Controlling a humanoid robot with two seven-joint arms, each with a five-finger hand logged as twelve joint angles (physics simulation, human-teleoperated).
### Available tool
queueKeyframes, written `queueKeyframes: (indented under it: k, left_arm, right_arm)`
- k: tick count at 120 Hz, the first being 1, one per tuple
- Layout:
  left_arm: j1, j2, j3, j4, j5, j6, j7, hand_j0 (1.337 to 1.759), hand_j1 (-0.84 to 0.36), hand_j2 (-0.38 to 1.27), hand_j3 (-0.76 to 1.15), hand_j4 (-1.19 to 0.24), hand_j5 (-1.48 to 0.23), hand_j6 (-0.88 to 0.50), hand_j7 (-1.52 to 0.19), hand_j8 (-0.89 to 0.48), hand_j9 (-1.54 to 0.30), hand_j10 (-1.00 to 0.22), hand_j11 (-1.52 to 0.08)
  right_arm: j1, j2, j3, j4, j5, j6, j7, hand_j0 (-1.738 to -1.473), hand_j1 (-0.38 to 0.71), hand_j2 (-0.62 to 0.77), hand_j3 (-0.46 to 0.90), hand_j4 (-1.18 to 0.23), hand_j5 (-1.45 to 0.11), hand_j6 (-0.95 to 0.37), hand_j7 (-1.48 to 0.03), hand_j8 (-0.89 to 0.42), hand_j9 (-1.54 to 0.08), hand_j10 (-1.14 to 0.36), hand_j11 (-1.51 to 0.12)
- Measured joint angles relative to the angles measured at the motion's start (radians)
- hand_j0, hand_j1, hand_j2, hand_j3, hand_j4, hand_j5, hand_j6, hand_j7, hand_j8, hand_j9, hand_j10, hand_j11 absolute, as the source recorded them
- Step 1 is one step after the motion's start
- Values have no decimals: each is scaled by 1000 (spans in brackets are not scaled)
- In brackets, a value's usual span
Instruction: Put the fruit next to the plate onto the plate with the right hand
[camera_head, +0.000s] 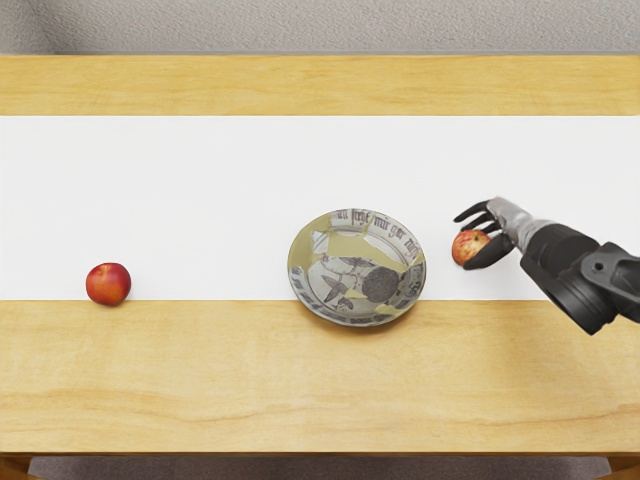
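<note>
A small red-yellow fruit (466, 246) lies on the white runner just right of the patterned plate (312, 283). My right hand (482, 238) reaches in from the right edge and sits against that fruit. Its fingers (474, 214) spread out above and behind the fruit, and the thumb lies below it. The hand looks open, not clamped on the fruit. The plate holds no fruit. A second red fruit (108, 283) lies far off at the left end of the runner.
A white runner (200, 190) crosses the wooden table (300, 380) from side to side. The table's far edge meets a grey wall. The plate overhangs the runner's front border slightly.
</note>
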Motion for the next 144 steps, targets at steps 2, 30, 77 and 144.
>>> queueKeyframes:
  k: [2,30,77,144]
  left_arm:
    - [0,0,0,0,0,0,0,1658,349,0,0,0,0,0,0,0,0,0,0]
    - [0,0,0,0,0,0,0,1658,349,0,0,0,0,0,0,0,0,0,0]
    - [0,0,0,0,0,0,0,1658,349,0,0,0,0,0,0,0,0,0,0]
    - [0,0,0,0,0,0,0,1658,349,0,0,0,0,0,0,0,0,0,0]
  right_arm:
    - [-1,0,0,0,0,0,0,-1658,195,-87,0,-464,-588,-462,-594,-415,-595,-461,-595]
    - [-12,1,5,1,-8,5,1,-1645,224,-107,-2,-560,-767,-424,-746,-301,-783,-504,-790]
    - [-14,-2,104,2,9,13,0,-1648,215,109,0,-662,-907,-457,-882,-368,-921,-573,-922]
    - [-17,174,227,18,17,230,1,-1653,208,156,1,-661,-946,-465,-898,-370,-939,-588,-939]
